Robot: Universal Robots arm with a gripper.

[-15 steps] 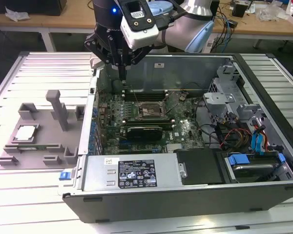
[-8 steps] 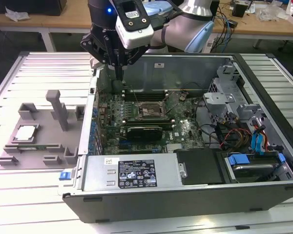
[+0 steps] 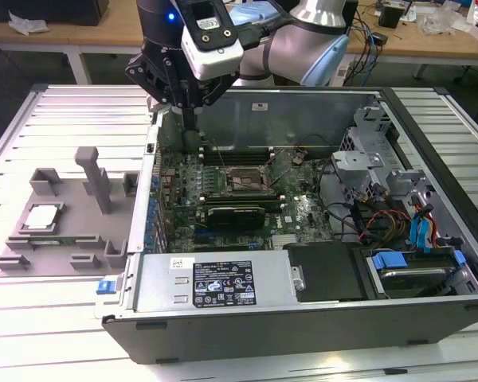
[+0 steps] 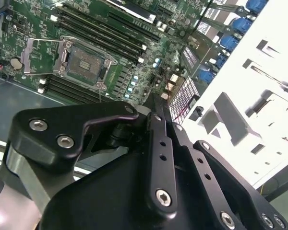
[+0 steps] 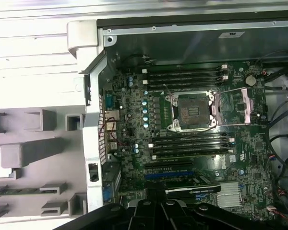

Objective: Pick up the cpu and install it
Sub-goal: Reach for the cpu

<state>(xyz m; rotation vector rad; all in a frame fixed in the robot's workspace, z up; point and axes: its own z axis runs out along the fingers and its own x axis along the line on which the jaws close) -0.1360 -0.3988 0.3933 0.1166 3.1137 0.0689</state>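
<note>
While the cpu [image 3: 41,216] lies flat in a recess of the grey moulded holder [image 3: 95,187], at the exterior view's left and outside the case, the gripper [image 3: 190,131] hangs over the upper left corner of the open computer case [image 3: 303,119], fingers pressed together on nothing. Inside the case, the motherboard [image 3: 303,211] carries the socket [image 5: 192,109], whose frame stands swung open in the first wrist view.

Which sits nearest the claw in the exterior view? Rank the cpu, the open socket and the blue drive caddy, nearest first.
1. open socket, inside the case, closest beside the claw.
2. cpu, in the grey holder outside the case.
3. blue drive caddy, at the case's opposite corner.
</note>
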